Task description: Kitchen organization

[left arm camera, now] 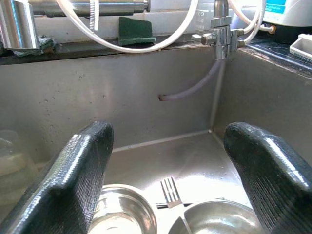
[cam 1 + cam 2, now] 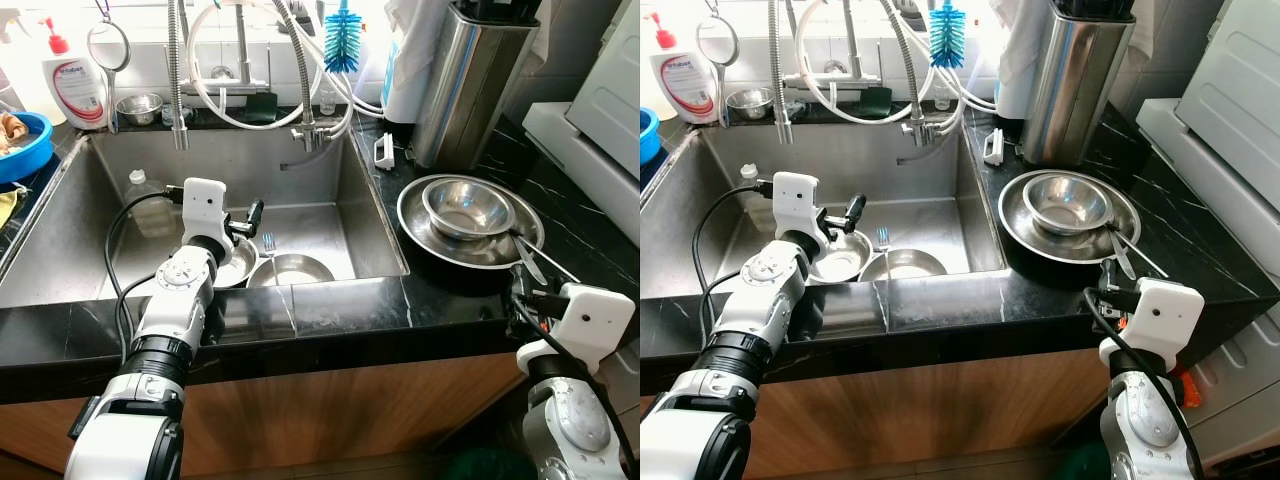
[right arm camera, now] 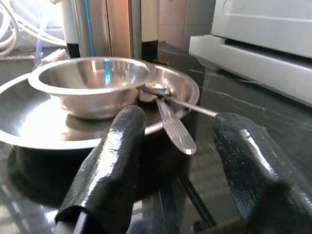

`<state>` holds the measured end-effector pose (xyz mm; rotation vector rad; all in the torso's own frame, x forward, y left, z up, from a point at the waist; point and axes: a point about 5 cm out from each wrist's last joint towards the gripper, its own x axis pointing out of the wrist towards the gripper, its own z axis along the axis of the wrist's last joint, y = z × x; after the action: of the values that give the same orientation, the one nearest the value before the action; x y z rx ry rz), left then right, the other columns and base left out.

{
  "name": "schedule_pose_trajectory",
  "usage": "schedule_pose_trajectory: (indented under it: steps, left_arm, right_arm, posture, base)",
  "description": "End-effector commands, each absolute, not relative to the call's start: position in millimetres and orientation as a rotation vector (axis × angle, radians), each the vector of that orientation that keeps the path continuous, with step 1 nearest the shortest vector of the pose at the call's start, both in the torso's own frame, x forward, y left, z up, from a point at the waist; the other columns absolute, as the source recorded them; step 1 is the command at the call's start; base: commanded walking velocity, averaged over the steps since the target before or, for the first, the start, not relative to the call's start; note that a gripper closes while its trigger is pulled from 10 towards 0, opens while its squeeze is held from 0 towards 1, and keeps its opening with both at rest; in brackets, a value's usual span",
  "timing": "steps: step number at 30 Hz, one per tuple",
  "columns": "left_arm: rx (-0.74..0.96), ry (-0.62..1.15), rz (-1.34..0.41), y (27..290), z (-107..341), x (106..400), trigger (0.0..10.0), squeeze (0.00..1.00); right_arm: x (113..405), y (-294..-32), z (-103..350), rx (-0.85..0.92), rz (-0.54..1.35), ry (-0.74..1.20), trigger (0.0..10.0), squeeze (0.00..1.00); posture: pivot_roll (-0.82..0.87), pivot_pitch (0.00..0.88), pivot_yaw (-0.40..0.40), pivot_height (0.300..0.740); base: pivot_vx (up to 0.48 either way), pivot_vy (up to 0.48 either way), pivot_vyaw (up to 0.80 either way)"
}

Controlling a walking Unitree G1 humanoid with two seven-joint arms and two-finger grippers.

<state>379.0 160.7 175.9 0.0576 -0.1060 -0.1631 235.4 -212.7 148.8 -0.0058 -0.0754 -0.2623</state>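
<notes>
The left gripper [image 1: 165, 175] hangs low over the steel sink [image 2: 330, 215] at centre-left of the left eye frame, its jaws wide apart and holding nothing. Just below and ahead of it, on the sink floor, sit two small steel bowls side by side: the left bowl [image 1: 124, 214] under the left finger, the right bowl [image 2: 291, 268] beside it, with a fork [image 1: 169, 191] lying between them, tines pointing toward the back wall. A clear plastic bottle [image 2: 148, 200] stands further left in the sink.

At the lower right of the frame the right gripper [image 3: 175, 170] hovers at the edge of the black marble tabletop [image 2: 560, 215], jaws likewise apart and empty. Directly before it rests a wide steel plate [image 2: 420, 225] carrying a smaller steel bowl [image 3: 92, 83] (shiny, upright), and two utensil handles [image 3: 175, 127] lean off the plate's rim toward the gripper. A tall steel canister [image 2: 470, 80] stands behind the plate.
</notes>
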Motion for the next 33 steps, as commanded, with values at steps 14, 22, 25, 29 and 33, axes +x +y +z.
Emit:
schedule_pose_trajectory:
  steps: [14, 22, 25, 29, 33]
  left_arm:
    - [0.107, -0.129, -0.179, 159.4, 179.7, 378.2, 10.0, 0.00]
    - [0.108, -0.132, -0.182, 158.6, 180.2, 378.2, 10.0, 0.00]
    - [0.108, -0.135, -0.180, 158.6, 181.0, 378.5, 10.0, 0.00]
    - [0.108, -0.134, -0.178, 158.6, 181.0, 378.7, 10.0, 0.00]
    - [0.108, -0.134, -0.177, 158.4, 181.1, 379.0, 10.0, 0.00]
  right_arm:
    - [238.2, -215.2, 143.3, 0.001, -0.254, -0.046, 0.0, 0.00]
    - [238.9, -214.9, 145.6, 0.004, -0.254, -0.057, 0.0, 0.00]
    - [240.1, -215.6, 153.6, -0.006, -0.260, -0.096, 0.0, 0.00]
    - [241.1, -214.8, 161.1, -0.008, -0.257, -0.129, 0.0, 0.00]
    - [242.0, -214.4, 165.3, -0.013, -0.258, -0.149, 0.0, 0.00]
  posture:
    - [-0.01, 0.045, -0.048, 0.740]
    - [-0.01, 0.040, -0.047, 0.740]
    - [-0.02, 0.043, -0.047, 0.740]
    - [-0.02, 0.044, -0.047, 0.740]
    - [-0.02, 0.047, -0.047, 0.740]
  base:
    - [0.000, 0.000, 0.00]
    - [0.000, 0.000, 0.00]
    - [0.000, 0.000, 0.00]
    - [0.000, 0.000, 0.00]
    - [0.000, 0.000, 0.00]
